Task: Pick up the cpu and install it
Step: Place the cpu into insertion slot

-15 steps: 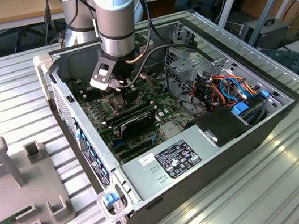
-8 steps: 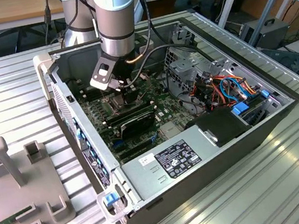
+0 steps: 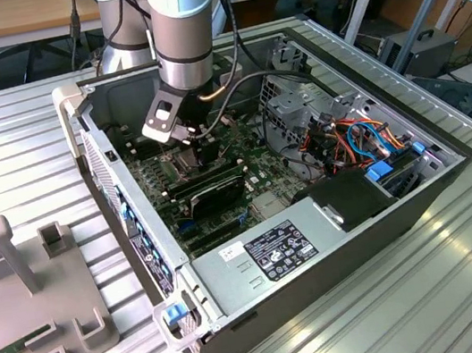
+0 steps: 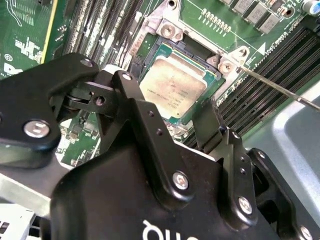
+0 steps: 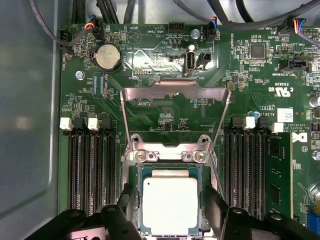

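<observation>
Counter [image 3: 439, 306] of ribbed metal bore an open computer case [image 3: 342, 269]; inside, the tool [image 5: 169, 189] stood spread astride the cpu [image 5: 170, 212], which lay in its socket [image 5: 167, 153].

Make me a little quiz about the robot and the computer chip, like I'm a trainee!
1. True or false: the cpu lies in its socket on the motherboard.
2. The socket's hinged metal plate is: A) shut over the chip, B) swung open, C) taken off.
3. Fill in: the gripper has one finger on each ___ of the cpu.

Key: 1 true; 2 B; 3 side.
</observation>
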Controlling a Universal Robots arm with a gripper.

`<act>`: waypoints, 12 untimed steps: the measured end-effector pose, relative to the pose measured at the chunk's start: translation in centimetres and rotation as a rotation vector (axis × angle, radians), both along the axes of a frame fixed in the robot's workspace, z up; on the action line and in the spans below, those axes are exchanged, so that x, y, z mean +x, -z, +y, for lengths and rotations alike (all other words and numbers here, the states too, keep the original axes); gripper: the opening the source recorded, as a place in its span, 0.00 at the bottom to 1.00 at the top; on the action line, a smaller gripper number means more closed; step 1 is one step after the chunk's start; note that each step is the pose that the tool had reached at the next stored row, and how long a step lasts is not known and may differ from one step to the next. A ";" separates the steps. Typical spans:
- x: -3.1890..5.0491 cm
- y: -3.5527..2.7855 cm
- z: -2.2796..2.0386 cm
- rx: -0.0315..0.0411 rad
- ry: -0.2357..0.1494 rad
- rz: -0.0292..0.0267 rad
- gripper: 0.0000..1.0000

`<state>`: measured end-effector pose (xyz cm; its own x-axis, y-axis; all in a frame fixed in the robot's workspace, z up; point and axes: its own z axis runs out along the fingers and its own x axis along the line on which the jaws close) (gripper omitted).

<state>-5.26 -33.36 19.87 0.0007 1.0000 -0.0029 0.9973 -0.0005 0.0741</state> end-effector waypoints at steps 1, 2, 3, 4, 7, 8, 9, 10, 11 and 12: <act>0.00 -0.14 0.00 -0.0002 0.000 -0.0001 0.68; 0.00 -0.49 0.00 -0.0012 0.000 -0.0001 0.68; 0.00 -0.67 0.00 -0.0017 0.000 -0.0001 0.68; 0.00 -0.86 0.01 -0.0026 0.000 -0.0001 0.68; 0.00 -1.66 0.01 -0.0092 0.000 -0.0001 0.68; 0.00 -1.78 0.01 -0.0107 0.000 -0.0001 0.68; 0.00 -1.94 0.01 -0.0127 0.000 0.0000 0.68; 0.00 -2.13 0.01 -0.0147 0.000 -0.0001 0.68; 0.00 -2.29 0.01 -0.0165 0.000 -0.0001 0.68; 0.00 -2.31 0.01 -0.0173 0.000 -0.0002 0.68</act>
